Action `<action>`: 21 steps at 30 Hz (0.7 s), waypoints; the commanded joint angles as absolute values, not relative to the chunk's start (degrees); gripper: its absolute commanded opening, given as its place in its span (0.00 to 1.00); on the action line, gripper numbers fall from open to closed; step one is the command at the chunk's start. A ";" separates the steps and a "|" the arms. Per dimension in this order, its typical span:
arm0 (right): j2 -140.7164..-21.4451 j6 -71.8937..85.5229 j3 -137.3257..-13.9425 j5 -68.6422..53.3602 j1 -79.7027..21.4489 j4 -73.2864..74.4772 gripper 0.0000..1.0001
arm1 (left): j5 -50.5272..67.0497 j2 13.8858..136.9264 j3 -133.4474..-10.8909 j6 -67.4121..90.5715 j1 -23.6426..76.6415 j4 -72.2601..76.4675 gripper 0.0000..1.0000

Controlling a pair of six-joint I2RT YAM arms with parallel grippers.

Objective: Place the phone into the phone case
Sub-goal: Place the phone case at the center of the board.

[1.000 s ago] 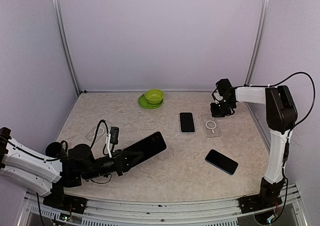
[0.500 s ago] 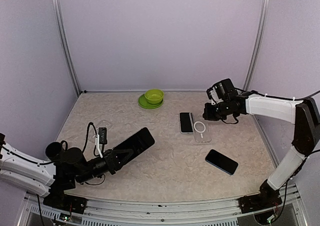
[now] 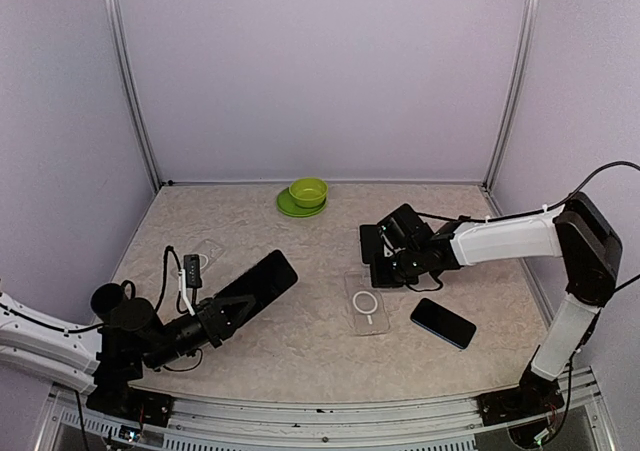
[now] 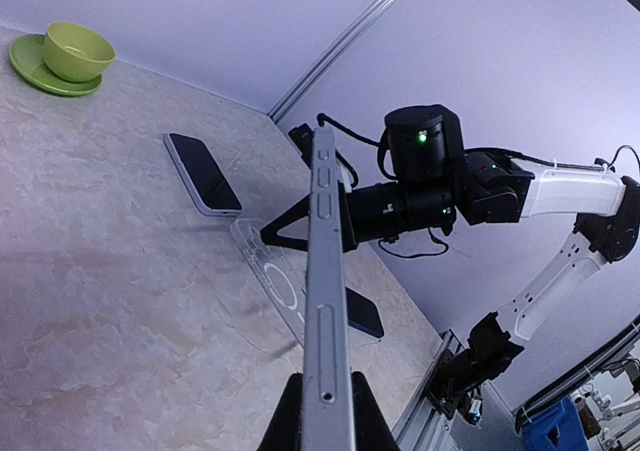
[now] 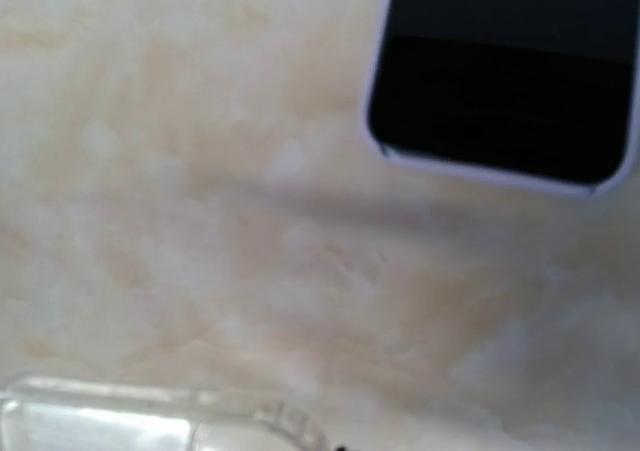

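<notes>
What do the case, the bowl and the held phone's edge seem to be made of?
Case: probably clear, glossy plastic; the table shows through it.
Bowl: green and smooth, likely plastic or glazed ceramic.
Phone edge: grey satin metal, judging by its sheen.

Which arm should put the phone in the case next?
Left. The left gripper grips a phone above the table, and the right gripper holds a clear case. The right gripper holds no phone.

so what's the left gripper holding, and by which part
A black phone, pinched at its near short end between the fingers of the left gripper; the rest of it sticks out free.
</notes>
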State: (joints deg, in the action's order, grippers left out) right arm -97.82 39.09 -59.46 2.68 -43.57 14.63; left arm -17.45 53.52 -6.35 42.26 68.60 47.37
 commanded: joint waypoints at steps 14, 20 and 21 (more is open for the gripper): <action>-104.14 40.24 -62.36 3.32 -44.94 13.21 0.10 | -19.27 54.33 -6.59 42.45 69.79 50.57 0.00; -102.95 39.75 -61.88 3.06 -44.98 13.77 0.17 | -19.17 55.22 -6.59 42.54 69.81 51.40 0.00; -102.55 39.64 -61.62 3.06 -44.99 13.87 0.17 | -19.11 55.22 -6.59 42.58 69.79 51.41 0.00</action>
